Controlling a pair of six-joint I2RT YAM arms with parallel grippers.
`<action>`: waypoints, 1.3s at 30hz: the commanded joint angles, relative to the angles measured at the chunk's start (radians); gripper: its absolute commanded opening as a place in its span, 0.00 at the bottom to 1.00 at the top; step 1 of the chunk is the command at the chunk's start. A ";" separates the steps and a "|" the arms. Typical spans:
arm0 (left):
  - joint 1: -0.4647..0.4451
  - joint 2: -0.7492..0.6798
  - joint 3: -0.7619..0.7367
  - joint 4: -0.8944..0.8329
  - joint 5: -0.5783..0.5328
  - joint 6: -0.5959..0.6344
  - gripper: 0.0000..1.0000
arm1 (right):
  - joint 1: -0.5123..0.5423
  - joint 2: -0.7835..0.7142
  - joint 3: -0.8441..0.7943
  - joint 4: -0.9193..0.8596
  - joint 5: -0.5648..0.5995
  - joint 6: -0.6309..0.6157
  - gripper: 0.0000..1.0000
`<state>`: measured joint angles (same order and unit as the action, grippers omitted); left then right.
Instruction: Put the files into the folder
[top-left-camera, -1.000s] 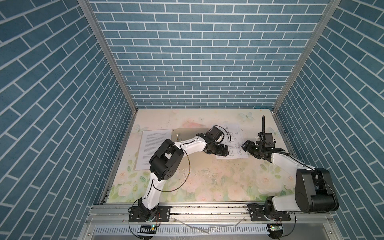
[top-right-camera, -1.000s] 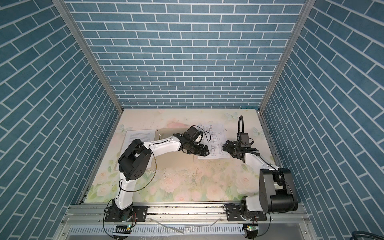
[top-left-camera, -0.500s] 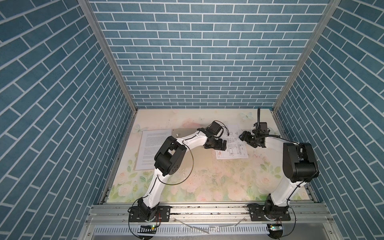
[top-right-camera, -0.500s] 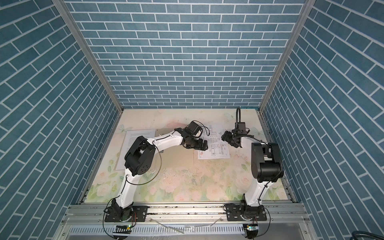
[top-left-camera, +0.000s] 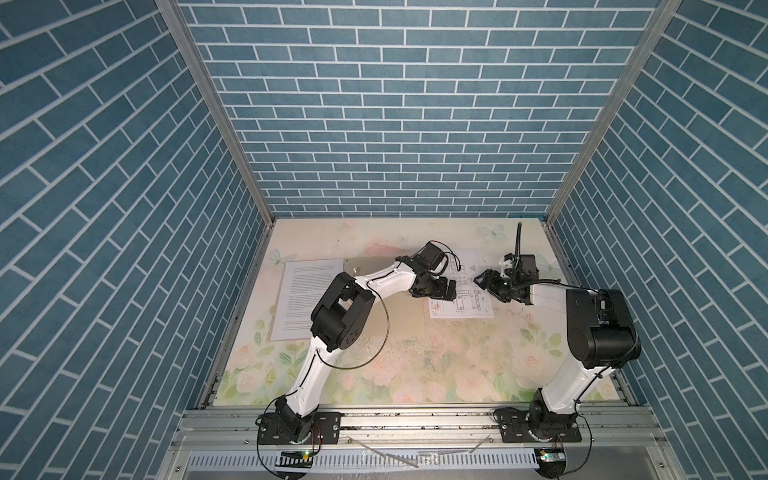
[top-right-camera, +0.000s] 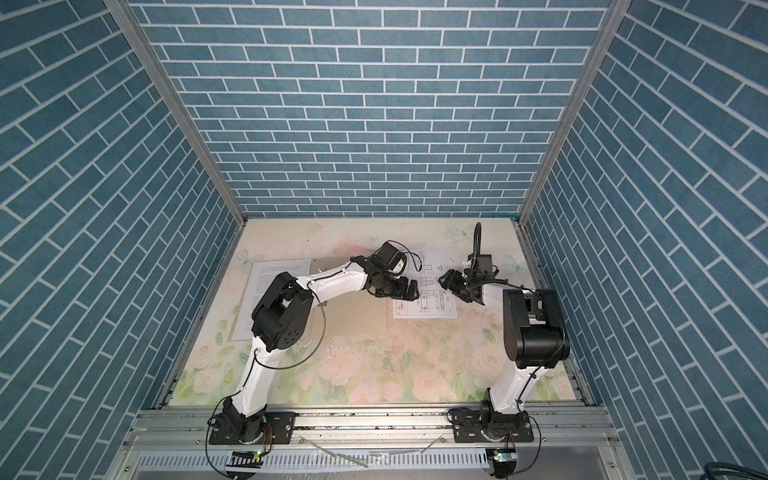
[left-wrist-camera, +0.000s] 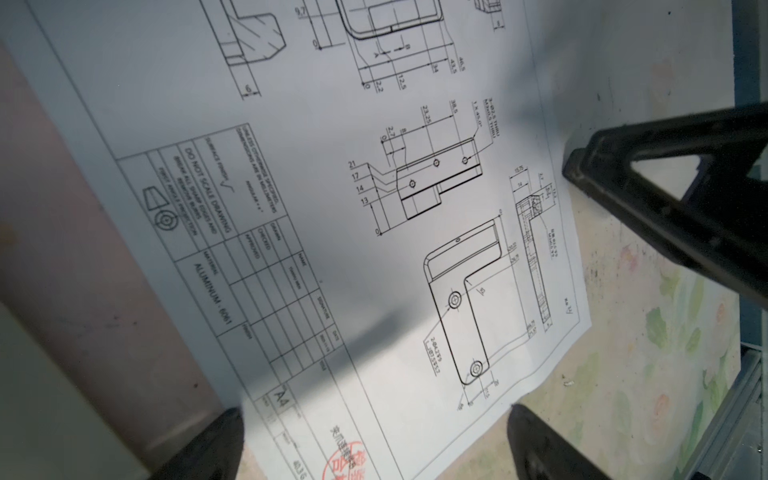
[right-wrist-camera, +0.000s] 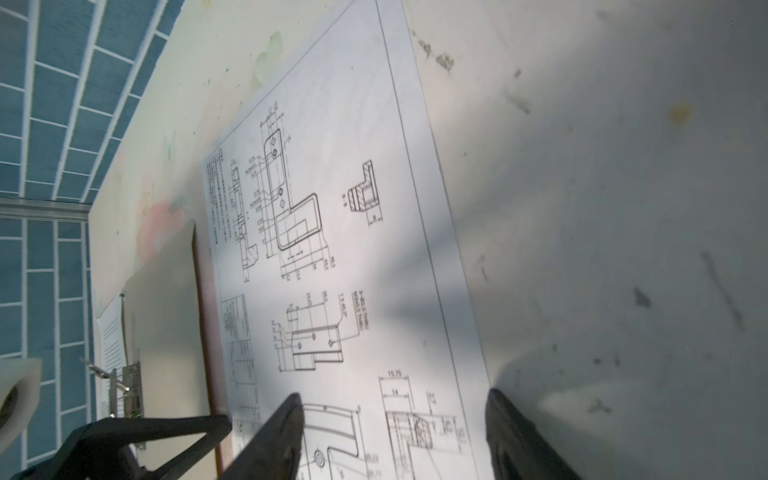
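Over the drawing sheet (top-left-camera: 465, 308), left tool (top-left-camera: 451, 291) faces right tool (top-left-camera: 484, 285), folder (top-left-camera: 401, 316) alongside.

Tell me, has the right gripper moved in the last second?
Yes. The right gripper has shifted toward the back wall, farther from the drawing sheet's near right corner.

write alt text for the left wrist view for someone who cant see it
A white paper sheet printed with black technical line drawings lies flat, a beige-tan card folder along one edge and floral tabletop beyond the opposite edge. The left gripper hovers open over it, and the right gripper's black finger sits near its edge.
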<state>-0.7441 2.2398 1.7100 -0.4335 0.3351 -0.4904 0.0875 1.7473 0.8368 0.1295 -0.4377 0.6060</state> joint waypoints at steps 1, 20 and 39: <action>-0.021 0.039 -0.069 -0.026 0.045 -0.031 1.00 | 0.005 -0.018 -0.098 -0.004 -0.053 0.084 0.68; -0.071 -0.073 -0.238 0.060 0.037 -0.059 0.98 | 0.019 -0.337 -0.271 -0.110 0.074 0.086 0.73; 0.030 -0.007 0.003 -0.080 -0.077 0.032 1.00 | 0.009 0.046 0.166 -0.119 0.155 -0.059 0.79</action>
<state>-0.7315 2.1933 1.6722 -0.4633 0.2787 -0.4847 0.0998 1.7550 0.9394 0.0517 -0.3077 0.5972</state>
